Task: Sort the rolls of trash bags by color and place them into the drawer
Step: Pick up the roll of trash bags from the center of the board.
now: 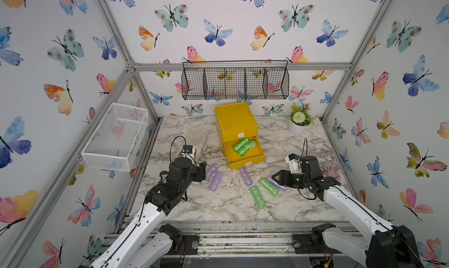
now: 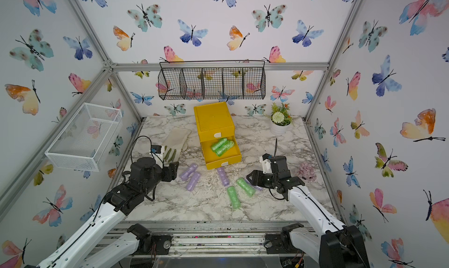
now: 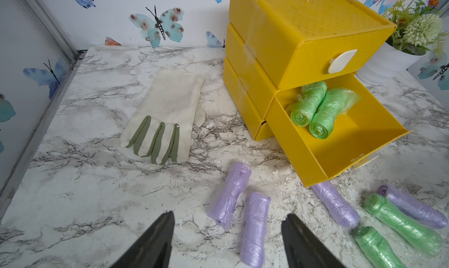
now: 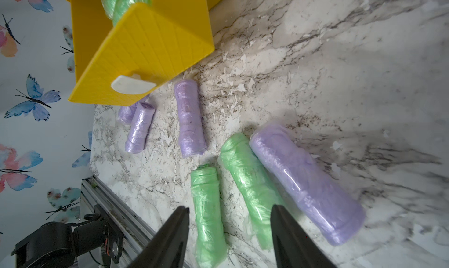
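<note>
Green roll (image 4: 245, 181) just ahead of right hand (image 4: 230, 207), fingers (image 4: 170, 235) parted

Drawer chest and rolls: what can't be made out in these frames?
- Yellow chest: what its shut drawers hold is hidden behind their fronts in every view.
- Rightmost purple roll: partly covered by the right gripper in both top views; whole in the right wrist view.
- Pinkish clump beside the right arm: too small to identify in the top views, and absent from both wrist views.
</note>
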